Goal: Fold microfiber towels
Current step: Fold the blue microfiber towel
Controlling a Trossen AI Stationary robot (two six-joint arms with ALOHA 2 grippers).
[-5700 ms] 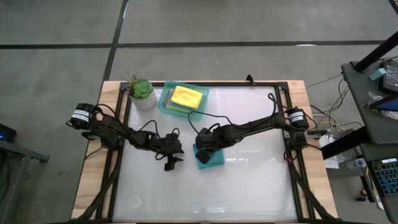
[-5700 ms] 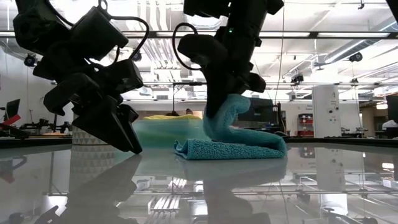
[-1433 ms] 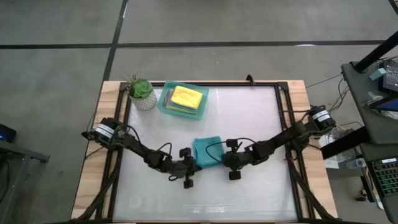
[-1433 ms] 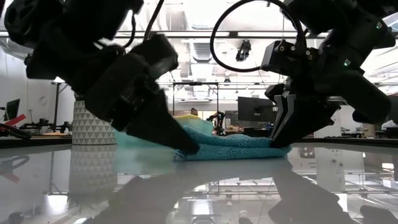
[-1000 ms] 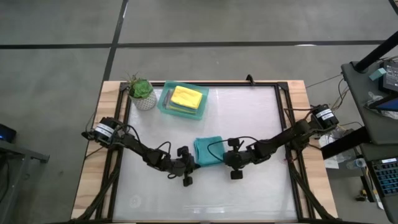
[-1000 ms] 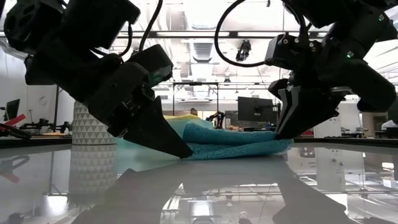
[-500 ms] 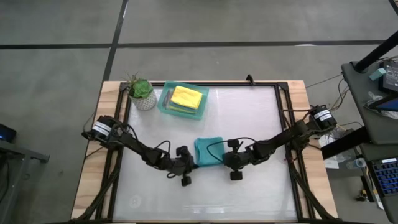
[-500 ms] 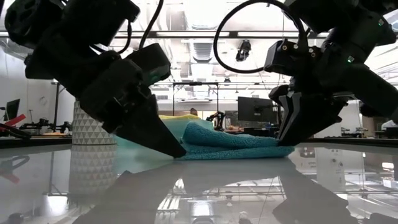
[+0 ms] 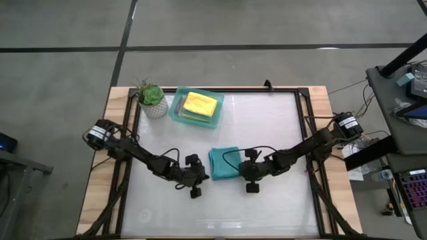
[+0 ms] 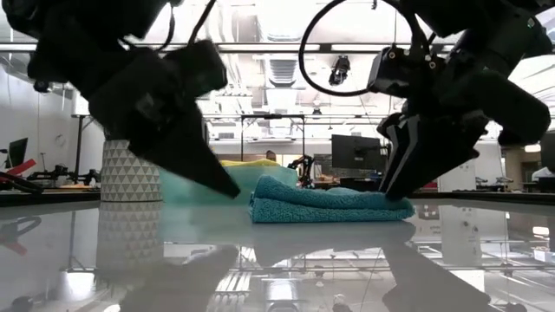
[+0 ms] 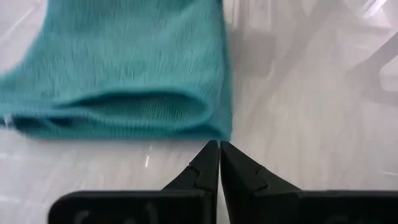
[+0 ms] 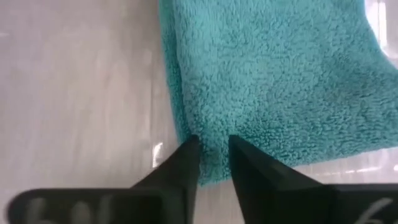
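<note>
Folded teal microfiber towel (image 9: 223, 162) lies on the tabletop (image 9: 267, 127); left gripper (image 11: 219, 148) clenched empty just beside it; right gripper (image 12: 211, 146) slightly parted at its edge.

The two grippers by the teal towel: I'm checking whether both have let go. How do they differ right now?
The left gripper has its fingers pressed shut and sits just clear of the folded teal towel, holding nothing. The right gripper has its fingers slightly parted, with the towel's edge lying between their tips. In the low view, the left one is apart from the cloth while the right one reaches down onto its end. Both are low at the table, on opposite sides of the towel.
</note>
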